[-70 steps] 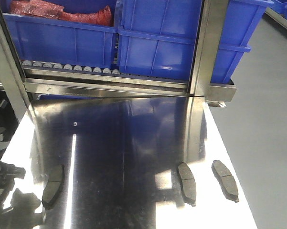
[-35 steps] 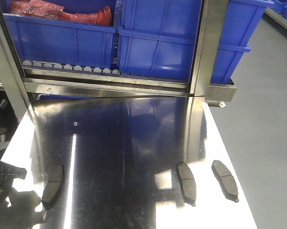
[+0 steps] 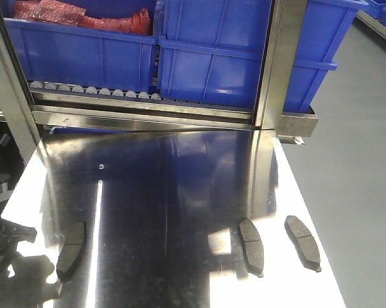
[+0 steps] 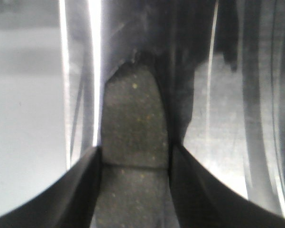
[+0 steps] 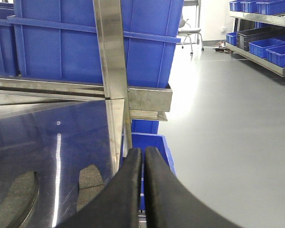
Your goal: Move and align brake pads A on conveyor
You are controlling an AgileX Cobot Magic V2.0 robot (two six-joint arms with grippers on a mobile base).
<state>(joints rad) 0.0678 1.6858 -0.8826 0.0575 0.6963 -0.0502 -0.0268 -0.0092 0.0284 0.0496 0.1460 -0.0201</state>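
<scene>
Your left wrist view is soft and blurred throughout. The brake pad (image 4: 133, 114) between the fingers of the left gripper (image 4: 135, 148) runs off the frame at 6 o'clock, and its 12 o'clock end melts into a dark reflection. You cannot tell whether the fingers press its edges or only flank them.

In the right wrist view the right gripper (image 5: 143, 150) is cut off at 6 o'clock and covers part of a blue bin (image 5: 151, 140). The corner brake pad (image 5: 16, 199) at 8 o'clock is clipped by the bottom edge, and the neighbouring brake pad (image 5: 89, 183) is partly hidden by the gripper.

In the front view the left arm (image 3: 0, 231) at 8 o'clock lies mostly outside the frame. The red contents (image 3: 83, 16) at 11 o'clock are clipped and cannot be identified
</scene>
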